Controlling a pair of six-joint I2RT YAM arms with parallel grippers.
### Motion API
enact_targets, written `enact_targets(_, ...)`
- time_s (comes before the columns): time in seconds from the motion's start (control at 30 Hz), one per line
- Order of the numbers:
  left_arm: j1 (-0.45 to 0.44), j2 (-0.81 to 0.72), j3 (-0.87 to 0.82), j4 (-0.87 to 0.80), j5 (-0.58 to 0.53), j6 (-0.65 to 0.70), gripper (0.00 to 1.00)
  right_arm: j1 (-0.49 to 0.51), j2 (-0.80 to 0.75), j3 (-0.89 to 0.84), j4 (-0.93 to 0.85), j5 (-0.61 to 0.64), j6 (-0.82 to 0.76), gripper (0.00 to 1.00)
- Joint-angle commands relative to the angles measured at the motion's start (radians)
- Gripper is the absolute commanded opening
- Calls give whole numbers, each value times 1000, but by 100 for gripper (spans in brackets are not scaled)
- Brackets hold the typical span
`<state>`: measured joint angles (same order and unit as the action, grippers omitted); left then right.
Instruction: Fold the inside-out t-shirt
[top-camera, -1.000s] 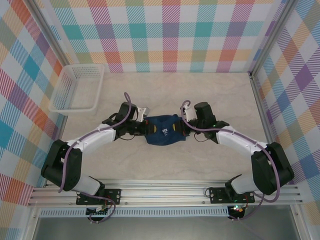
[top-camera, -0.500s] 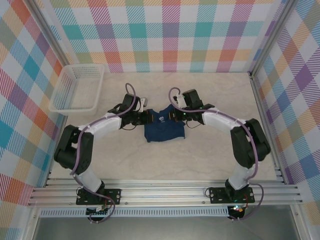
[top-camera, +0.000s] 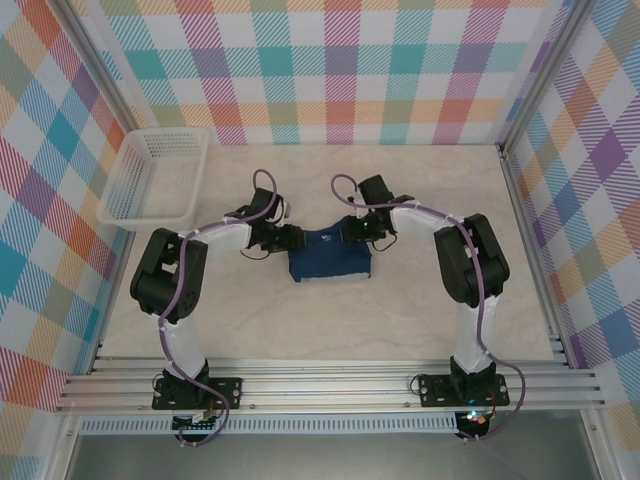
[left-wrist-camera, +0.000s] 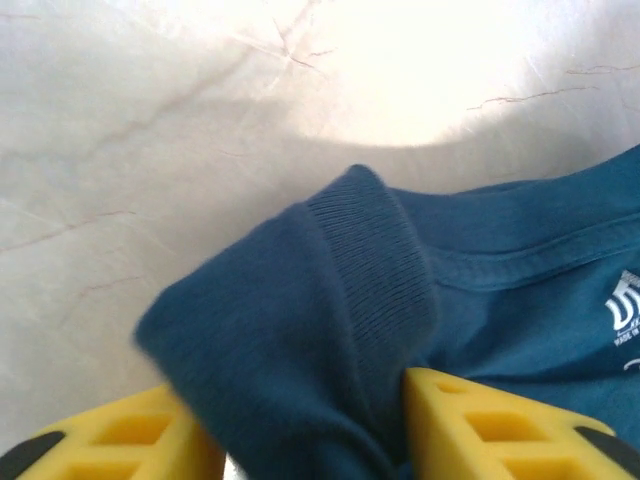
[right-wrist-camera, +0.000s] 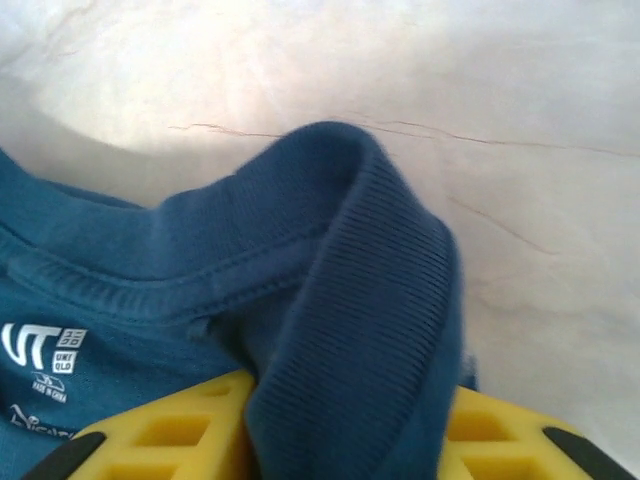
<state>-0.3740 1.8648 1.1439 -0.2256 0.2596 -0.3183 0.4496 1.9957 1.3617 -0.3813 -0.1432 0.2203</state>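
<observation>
Both arms are reaching farther across the counter than a second ago. The inside-out t-shirt, then held up spread between the two end effectors, is now lying as a flat, roughly rectangular fold at mid-counter. The left end effector is sitting at its far left corner and the right end effector at its far right corner. Each one's yellow fingers are standing partway apart, with the ribbed collar fold lying loosely between them. A white printed label is showing on the fabric. The white basket is resting well apart, far left.
</observation>
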Motion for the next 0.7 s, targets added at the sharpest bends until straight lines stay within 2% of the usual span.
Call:
enact_targets(0.0, 9, -84, 0, -41, -54, 9, 53, -27, -104, -8, -94, 38, -17, 41)
enact_targets(0.13, 10, -194, -57, -102, -115, -15, 62, -31, -212, -54, -113, 46, -30, 47)
enact_targets(0.2, 5, -275, -126, -64, -58, -44, 70, -26, -268, -94, -80, -7, -19, 53)
enact_targets(0.3, -15, -349, -202, 52, 90, -87, 70, 0, -296, -140, 9, -121, 25, 51)
enact_targets(0.4, -58, -337, -205, 115, 188, -120, 67, 22, -239, -136, 80, -228, 93, 46)
enact_targets(0.47, -84, -299, -195, 131, 196, -134, 65, 23, -190, -130, 122, -268, 135, 43)
enact_targets(0.67, -106, -162, -195, 159, 171, -122, 61, -5, -61, -100, 98, -207, 147, 35)
